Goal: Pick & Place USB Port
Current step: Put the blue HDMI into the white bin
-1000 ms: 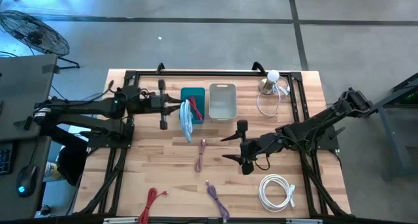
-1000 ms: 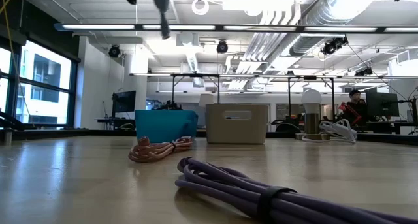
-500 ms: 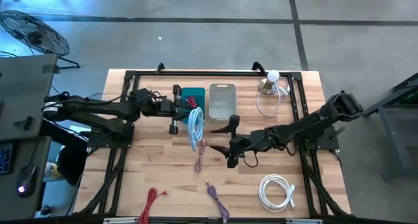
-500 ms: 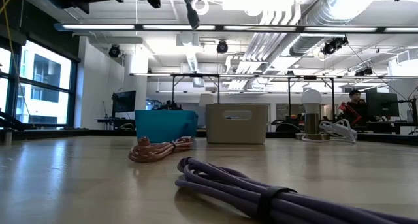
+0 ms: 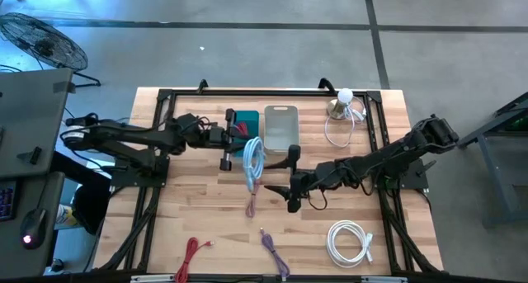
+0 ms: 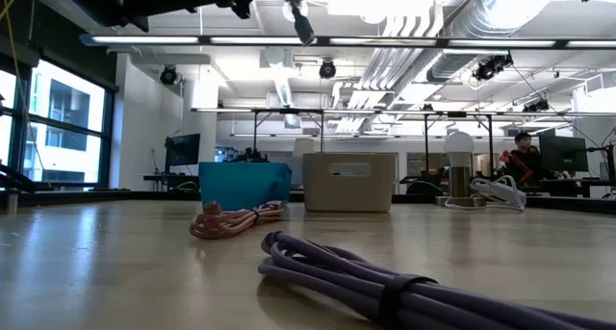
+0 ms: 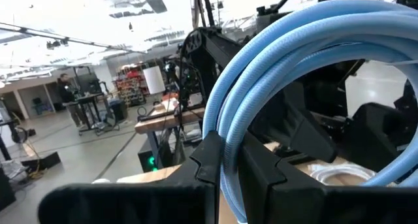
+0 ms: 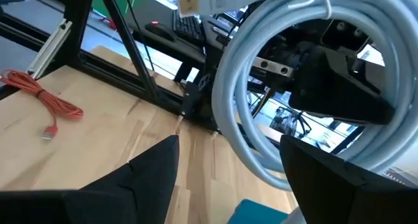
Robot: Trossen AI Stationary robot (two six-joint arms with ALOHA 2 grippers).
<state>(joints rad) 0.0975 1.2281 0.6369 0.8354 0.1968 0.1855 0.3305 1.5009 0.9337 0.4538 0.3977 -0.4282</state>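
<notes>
High view has my left gripper (image 5: 233,142) up over the middle of the table (image 5: 190,217), clamped on a coiled light blue USB cable (image 5: 254,159) that dangles from it just in front of the teal bin (image 5: 245,120); the grey bin (image 5: 280,128) sits right beside that one, both near the far edge; my right gripper (image 5: 291,178) is reaching in from the right with its fingers spread wide apart, just beside the hanging coil, nothing between them as far as I can see; in the right wrist view the blue loop (image 8: 307,87) hangs right in front of those open fingers (image 8: 150,172), and the left wrist view shows my own fingers (image 7: 215,165) pinched on the coil (image 7: 294,74); rest of the table: a pink cable (image 5: 253,196) under the blue one mid-table, a purple cable (image 5: 272,248) and a red cable (image 5: 193,255) near the front edge, a white cable coil (image 5: 347,241) at the front right corner, and a small lamp (image 5: 341,103) at the far right corner; low view just shows the purple bundle (image 6: 385,282) up close, the pink one (image 6: 231,219) behind it.
</notes>
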